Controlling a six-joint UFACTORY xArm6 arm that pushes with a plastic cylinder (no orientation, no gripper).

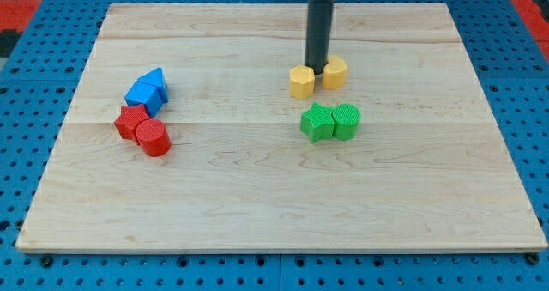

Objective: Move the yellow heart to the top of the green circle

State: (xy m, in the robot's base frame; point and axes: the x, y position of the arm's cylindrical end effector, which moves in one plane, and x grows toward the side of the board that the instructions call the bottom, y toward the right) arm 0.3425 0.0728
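Observation:
The yellow heart (334, 71) sits right of centre on the wooden board, just above the green circle (346, 121). A yellow hexagon-like block (302, 81) lies just to the heart's left. My tip (317, 72) stands between the two yellow blocks, touching or nearly touching both. A green star-shaped block (317, 123) touches the green circle on its left.
At the view's left, a blue block pair (147, 89) sits above a red star-like block (133, 121) and a red circle (154, 138). The wooden board (274, 214) lies on a blue pegboard surface (34, 76).

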